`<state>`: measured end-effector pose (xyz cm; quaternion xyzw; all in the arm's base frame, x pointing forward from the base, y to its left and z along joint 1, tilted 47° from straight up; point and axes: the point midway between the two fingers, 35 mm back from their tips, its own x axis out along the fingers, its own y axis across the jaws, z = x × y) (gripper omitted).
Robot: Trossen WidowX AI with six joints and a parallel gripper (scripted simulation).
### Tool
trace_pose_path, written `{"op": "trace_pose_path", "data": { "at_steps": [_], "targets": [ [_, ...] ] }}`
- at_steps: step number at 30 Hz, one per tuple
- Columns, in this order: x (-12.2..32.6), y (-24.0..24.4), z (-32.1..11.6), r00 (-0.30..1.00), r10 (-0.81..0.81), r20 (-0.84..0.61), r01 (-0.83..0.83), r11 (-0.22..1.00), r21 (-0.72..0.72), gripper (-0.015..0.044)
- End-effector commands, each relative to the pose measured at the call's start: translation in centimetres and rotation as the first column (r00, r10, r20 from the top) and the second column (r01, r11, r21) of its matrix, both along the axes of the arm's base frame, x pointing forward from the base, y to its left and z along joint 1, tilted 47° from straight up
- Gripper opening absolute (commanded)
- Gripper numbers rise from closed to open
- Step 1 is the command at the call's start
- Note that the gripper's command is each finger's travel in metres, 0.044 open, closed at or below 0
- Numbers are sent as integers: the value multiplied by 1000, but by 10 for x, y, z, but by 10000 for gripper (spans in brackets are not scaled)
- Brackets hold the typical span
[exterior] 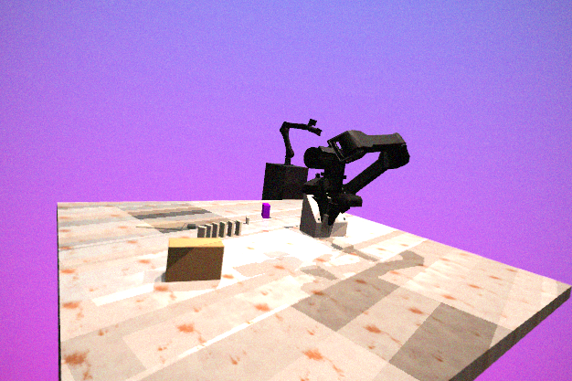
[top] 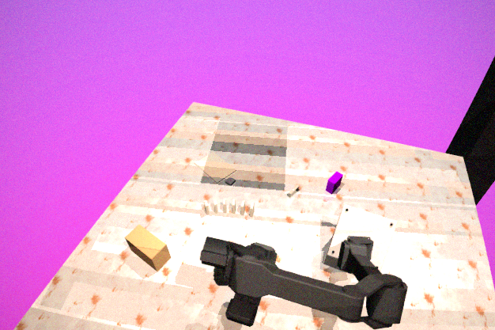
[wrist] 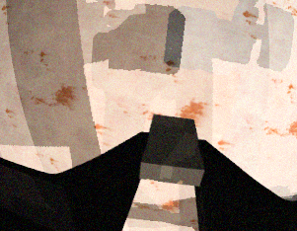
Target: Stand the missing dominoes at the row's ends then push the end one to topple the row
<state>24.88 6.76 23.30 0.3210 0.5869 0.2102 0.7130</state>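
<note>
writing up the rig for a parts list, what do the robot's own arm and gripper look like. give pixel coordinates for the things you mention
The arm (top: 305, 288) (exterior: 369, 142) is matte black to dark grey, with chunky, angular links and blocky joint housings. The gripper (exterior: 329, 216) (wrist: 172, 143) is just as dark, its two black fingers broad at the root and narrowing toward the tips. I can make out no cables, lettering or coloured markings on either.

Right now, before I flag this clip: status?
Gripper shut on domino. Row upright, six standing. Tan box near row, apart from it.
</note>
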Motion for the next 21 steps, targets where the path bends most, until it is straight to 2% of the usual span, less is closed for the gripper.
{"op": "trace_pose_path", "data": {
  "at_steps": [1, 9, 17, 21],
  "targets": [
    [-14, -21, 30, 1000, -30, -10, 30, 999, 28, 107],
    [-1, -38, 19, 999, -38, -18, 38, 999, 9, 107],
    [41, -128, -49, 998, -48, -46, 46, 998, -46, 107],
    [51, -182, -96, 999, -27, -39, 25, 998, -52, 107]
  ]
}}
